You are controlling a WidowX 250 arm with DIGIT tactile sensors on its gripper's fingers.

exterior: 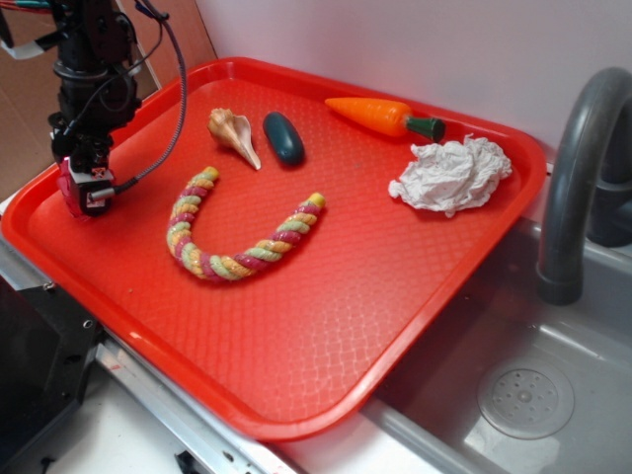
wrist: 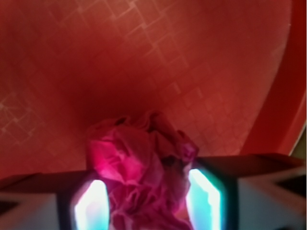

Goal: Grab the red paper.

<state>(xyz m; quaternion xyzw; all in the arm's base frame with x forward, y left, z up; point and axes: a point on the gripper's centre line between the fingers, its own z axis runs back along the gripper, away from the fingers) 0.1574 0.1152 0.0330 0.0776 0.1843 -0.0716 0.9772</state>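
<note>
The red paper [wrist: 144,163] is a crumpled crimson wad. In the wrist view it fills the gap between my gripper's [wrist: 148,201] two glowing pads [wrist: 91,206] and touches both. In the exterior view the gripper [exterior: 84,193] hangs down over the far left corner of the orange-red tray [exterior: 296,420]. A bit of the red paper [exterior: 67,186] shows at its tip, low over the tray floor. Whether the wad still rests on the tray, I cannot tell.
On the tray lie a striped rope toy [exterior: 232,242], a seashell [exterior: 233,135], a dark green oval thing [exterior: 283,137], a toy carrot [exterior: 380,116] and a white paper wad [exterior: 452,173]. A grey faucet [exterior: 578,178] and sink [exterior: 523,395] stand to the right.
</note>
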